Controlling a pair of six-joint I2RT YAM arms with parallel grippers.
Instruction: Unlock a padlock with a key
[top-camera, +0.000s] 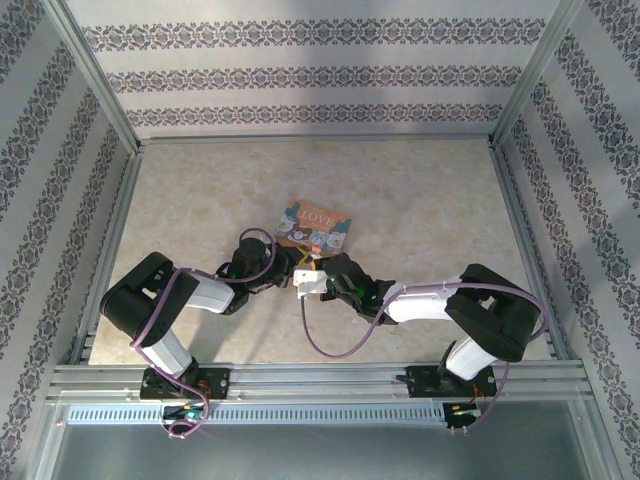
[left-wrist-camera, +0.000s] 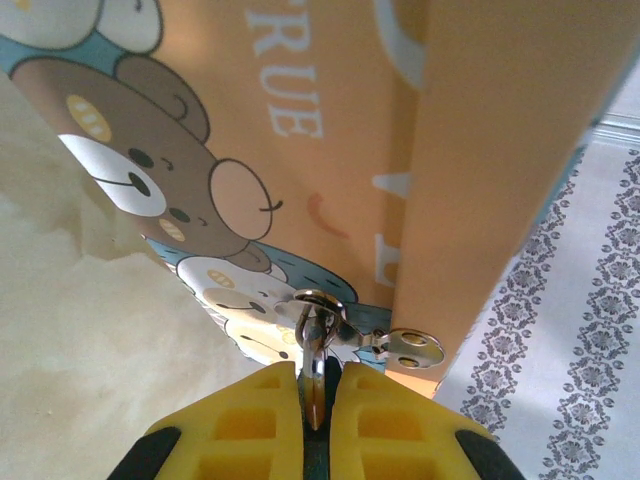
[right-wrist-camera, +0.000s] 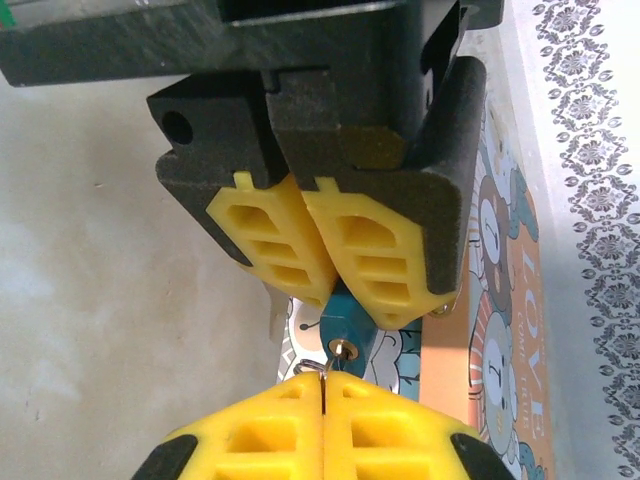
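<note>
Beige tabletop (top-camera: 200, 200): orange rectangular "LOVE" tin (top-camera: 315, 222) lid down, contents hidden. At its near edge my left gripper (right-wrist-camera: 335, 298) pinches tiny teal padlock (right-wrist-camera: 345, 325); right gripper (right-wrist-camera: 325, 385) clamped together, silvery sliver (right-wrist-camera: 312, 370) at tips.

From the right wrist, can see just a wedge of the padlock (right-wrist-camera: 347, 325) with its keyhole (right-wrist-camera: 345, 348), with the rest lost inside the left pincer (right-wrist-camera: 345, 300), and cannot identify anything clamped in the right pincer (right-wrist-camera: 325, 385) beyond a sliver of silver wire (right-wrist-camera: 310, 370). From the left wrist, get merely the silvery shackle (left-wrist-camera: 318, 305), with the body swallowed between the yellow pads (left-wrist-camera: 260, 420) and the tin (left-wrist-camera: 330, 130) cropped by top and right edges. From overhead, cannot pick out the padlock: too small, buried where left pincer meets right.
</note>
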